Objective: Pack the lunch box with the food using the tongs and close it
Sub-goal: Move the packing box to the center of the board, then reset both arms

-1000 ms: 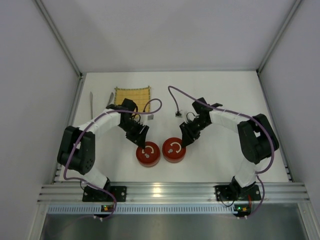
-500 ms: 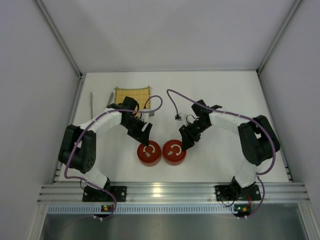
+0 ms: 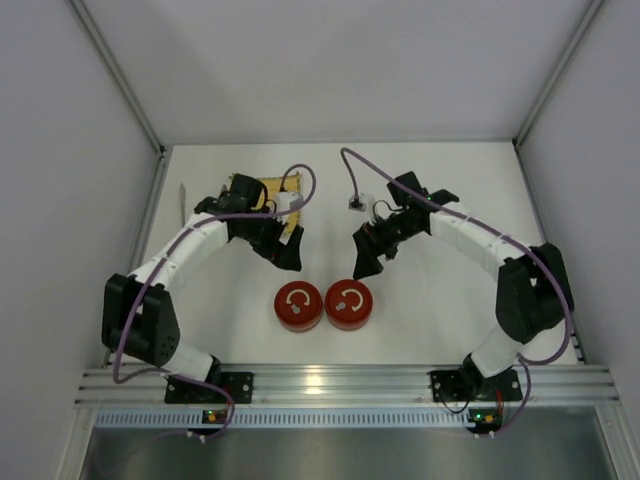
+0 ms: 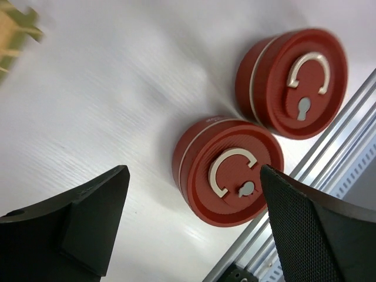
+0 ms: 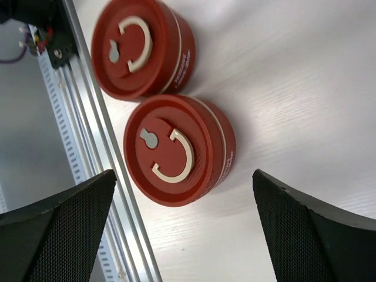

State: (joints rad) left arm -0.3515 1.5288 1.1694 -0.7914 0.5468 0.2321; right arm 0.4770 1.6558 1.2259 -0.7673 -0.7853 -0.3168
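White table [image 3: 450, 180], two shut red boxes [image 3: 298, 306] side by side up front; left gripper [image 3: 288, 252] and right gripper [image 3: 362, 255] hang wide open, empty, just behind. Far left lie the tongs [image 3: 184, 205]: thin, stiff, likely slippery, so pinch mid-arms.

The left box [image 3: 298, 306] and right box [image 3: 348, 303] are showing red lids with cream ring marks and pale bands; the table [image 3: 450, 190] is showing plain white, the far-left mat [image 3: 276, 186] yellow.
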